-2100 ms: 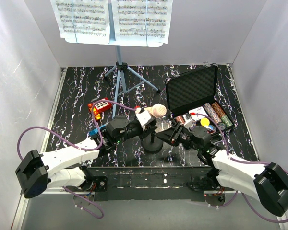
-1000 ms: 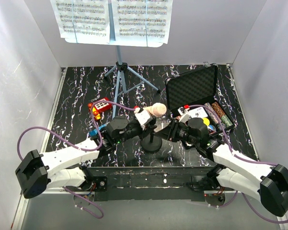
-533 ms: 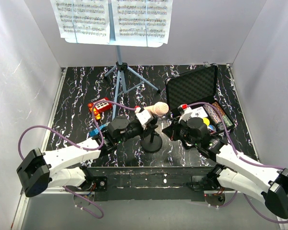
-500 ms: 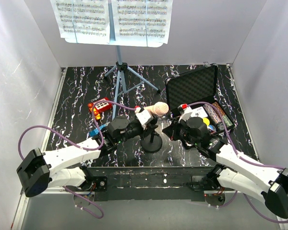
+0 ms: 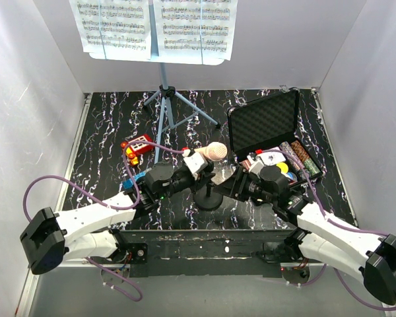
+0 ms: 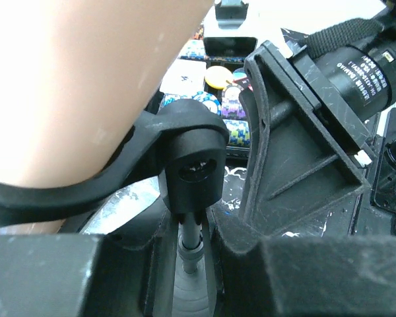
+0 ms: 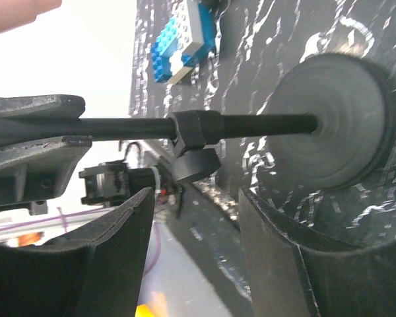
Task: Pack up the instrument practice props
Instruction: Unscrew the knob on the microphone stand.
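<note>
The left gripper (image 6: 185,267) has its dark padded fingers (image 6: 46,277) closed to a narrow gap on the thin black stem of the small pale-headed microphone (image 5: 216,152). It holds the stem just under the black plastic clip (image 6: 193,168) that cradles the peach-coloured body, and the stem runs straight down between the pads. The right gripper (image 7: 195,218) faces it from the other side with its fingers well apart and nothing between them. The stem crosses just beyond their tips without touching them (its black collar knob (image 7: 195,142) sits opposite the gap). The stand's round black base (image 7: 333,122) rests flat on the black white-veined tabletop (image 5: 105,132), beyond the tip of one of those fingers. A blue-and-grey toy brick block (image 7: 185,36) lies farther out past those tips. Beyond the left fingers, rows of poker chips (image 6: 214,99) fill the open black foam-lined case (image 5: 264,122). Well beyond both grippers, at the far side of the table, the light-blue music stand (image 5: 164,105) stands upright on its tripod legs. White printed sheet-music pages (image 5: 155,26) are spread on its desk. A red toy with white buttons (image 5: 137,146) lies to the left of the left fingers.
</note>
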Motion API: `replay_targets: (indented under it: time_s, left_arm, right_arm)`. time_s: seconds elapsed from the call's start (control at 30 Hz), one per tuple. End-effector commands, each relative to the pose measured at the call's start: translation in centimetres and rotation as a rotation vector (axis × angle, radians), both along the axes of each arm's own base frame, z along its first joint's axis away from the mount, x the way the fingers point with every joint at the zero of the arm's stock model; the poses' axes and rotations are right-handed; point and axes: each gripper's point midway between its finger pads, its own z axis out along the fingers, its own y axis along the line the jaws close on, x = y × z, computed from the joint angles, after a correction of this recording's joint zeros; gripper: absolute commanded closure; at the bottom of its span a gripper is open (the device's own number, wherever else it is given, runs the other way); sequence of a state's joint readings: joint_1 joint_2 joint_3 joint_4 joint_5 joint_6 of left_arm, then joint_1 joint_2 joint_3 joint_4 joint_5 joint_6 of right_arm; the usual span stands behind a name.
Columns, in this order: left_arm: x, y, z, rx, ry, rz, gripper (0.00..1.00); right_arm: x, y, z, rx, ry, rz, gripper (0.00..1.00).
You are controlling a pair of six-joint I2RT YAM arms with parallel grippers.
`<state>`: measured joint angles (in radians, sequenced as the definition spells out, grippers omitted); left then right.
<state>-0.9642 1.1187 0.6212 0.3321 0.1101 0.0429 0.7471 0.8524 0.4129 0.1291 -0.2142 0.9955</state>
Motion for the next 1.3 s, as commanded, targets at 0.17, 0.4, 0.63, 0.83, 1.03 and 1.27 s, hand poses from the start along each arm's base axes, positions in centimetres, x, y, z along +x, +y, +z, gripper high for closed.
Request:
replay_targets:
  time_s: [0.17, 0.4, 0.63, 0.83, 1.03, 1.27]
  left_arm:
    - [-0.4, 1.0, -2.2, 0.058, 0.017, 0.038, 1.00]
    - [-0.1, 1.1, -1.9, 0.041, -0.007, 0.080, 1.00]
    - [-0.3, 0.6, -2.0, 0.032, -0.022, 0.080, 1.00]
    - [-0.4, 0.4, -2.1, 0.033, -0.022, 0.074, 1.00]
    - [-0.4, 0.9, -1.7, 0.025, -0.031, 0.092, 1.00]
    - [-0.5, 1.6, -1.3, 0.011, -0.030, 0.112, 1.00]
  right_arm:
    - [0.5, 2.0, 3.8, 0.368, 0.284, -0.090, 0.46]
    - [2.3, 1.8, 5.0, 0.462, 0.332, -0.192, 0.58]
    - [2.8, 1.9, 4.4, 0.477, 0.399, -0.224, 0.56]
    - [2.8, 2.0, 3.1, 0.460, 0.448, -0.237, 0.50]
    - [2.6, 1.9, 1.3, 0.434, 0.509, -0.246, 0.48]
    - [2.9, 1.3, 0.3, 0.398, 0.505, -0.280, 0.54]
